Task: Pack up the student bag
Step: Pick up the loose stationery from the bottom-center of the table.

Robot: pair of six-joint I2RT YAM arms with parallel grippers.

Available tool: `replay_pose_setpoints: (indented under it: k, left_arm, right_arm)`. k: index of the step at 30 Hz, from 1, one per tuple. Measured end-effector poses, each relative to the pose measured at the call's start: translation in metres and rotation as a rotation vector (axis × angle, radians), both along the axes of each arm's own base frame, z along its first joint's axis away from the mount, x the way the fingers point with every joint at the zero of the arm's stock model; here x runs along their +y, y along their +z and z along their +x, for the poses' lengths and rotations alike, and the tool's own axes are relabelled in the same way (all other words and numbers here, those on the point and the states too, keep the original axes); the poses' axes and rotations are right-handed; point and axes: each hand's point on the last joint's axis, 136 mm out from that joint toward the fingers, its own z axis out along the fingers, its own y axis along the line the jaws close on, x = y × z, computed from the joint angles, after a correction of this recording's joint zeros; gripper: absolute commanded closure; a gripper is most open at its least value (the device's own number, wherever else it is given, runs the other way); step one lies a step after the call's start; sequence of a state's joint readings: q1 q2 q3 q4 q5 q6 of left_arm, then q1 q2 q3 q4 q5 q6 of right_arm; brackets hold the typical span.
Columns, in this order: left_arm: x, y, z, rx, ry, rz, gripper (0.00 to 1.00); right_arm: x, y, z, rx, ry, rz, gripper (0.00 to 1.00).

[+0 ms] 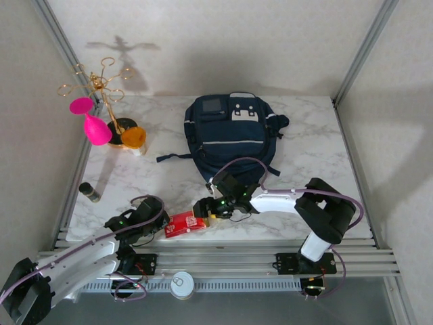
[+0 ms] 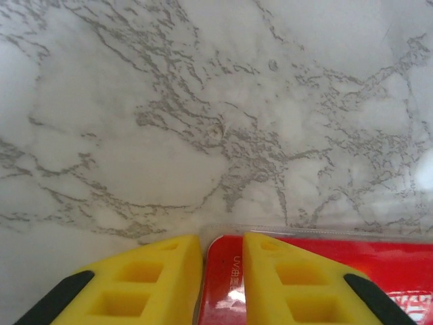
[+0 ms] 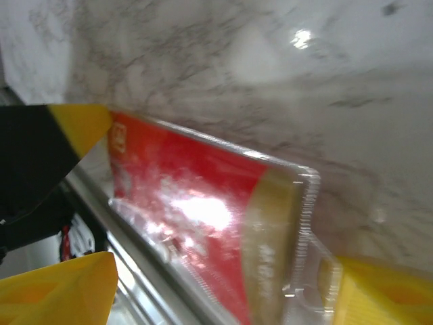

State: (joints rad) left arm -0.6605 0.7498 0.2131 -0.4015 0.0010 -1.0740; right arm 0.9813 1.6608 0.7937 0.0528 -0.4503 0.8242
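The student bag [image 1: 230,135], navy with pale stripes and grey-white patches, lies flat at the back middle of the marble table. A red blister pack [image 1: 186,223] lies near the table's front edge, between both grippers. My left gripper [image 1: 164,221] is at its left end. In the left wrist view the yellow fingers stand close together [image 2: 223,238], with the pack's [image 2: 224,284] end showing in the narrow gap. I cannot tell whether they press on it. My right gripper [image 1: 205,208] stands wide open [image 3: 223,271] over the pack's [image 3: 203,203] clear hang-tab end.
At the back left stand a gold jewellery stand [image 1: 101,84], a pink glass [image 1: 95,125] and an orange cup [image 1: 134,139]. A small dark bottle [image 1: 88,191] lies by the left edge. Metal rails [image 1: 270,245] run just past the front edge, close to the pack.
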Motion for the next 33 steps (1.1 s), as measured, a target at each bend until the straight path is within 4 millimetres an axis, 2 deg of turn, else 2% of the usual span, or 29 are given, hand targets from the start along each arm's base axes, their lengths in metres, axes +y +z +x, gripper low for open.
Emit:
replay_pose_setpoints:
  k: [5, 9, 13, 15, 21, 25, 28, 31, 33]
  left_arm:
    - [0.000, 0.000, 0.001, -0.006, 0.001, -0.003, 0.77]
    - [-0.002, 0.000, 0.002, -0.009, 0.003, -0.009, 0.77]
    - [-0.004, 0.001, 0.004, -0.019, 0.007, -0.022, 0.77]
    - [-0.005, 0.002, 0.005, -0.023, 0.008, -0.028, 0.77]
    - [-0.009, 0.004, 0.009, -0.032, 0.015, -0.054, 0.77]
    - [-0.011, 0.005, 0.010, -0.036, 0.019, -0.066, 0.72]
    - [-0.013, 0.007, 0.012, -0.041, 0.019, -0.077, 0.68]
    - [-0.021, 0.013, 0.016, -0.049, 0.009, -0.108, 0.61]
    - [-0.027, 0.023, 0.021, -0.062, 0.001, -0.124, 0.58]
  right_arm:
    - [0.004, 0.005, -0.002, 0.013, 0.010, 0.026, 0.24]
    - [0.007, 0.016, -0.005, 0.019, 0.016, 0.061, 0.29]
    - [0.015, 0.026, -0.006, 0.023, 0.036, 0.118, 0.39]
    - [0.017, 0.026, -0.006, 0.024, 0.042, 0.126, 0.48]
    - [0.010, 0.013, -0.007, 0.044, 0.033, 0.127, 0.73]
    - [0.004, 0.009, -0.007, 0.064, 0.026, 0.125, 0.88]
    - [0.006, 0.020, -0.004, 0.060, 0.033, 0.167, 1.00]
    - [0.003, 0.030, 0.000, 0.043, 0.018, 0.195, 1.00]
    - [-0.007, 0.034, 0.010, 0.028, -0.019, 0.203, 1.00]
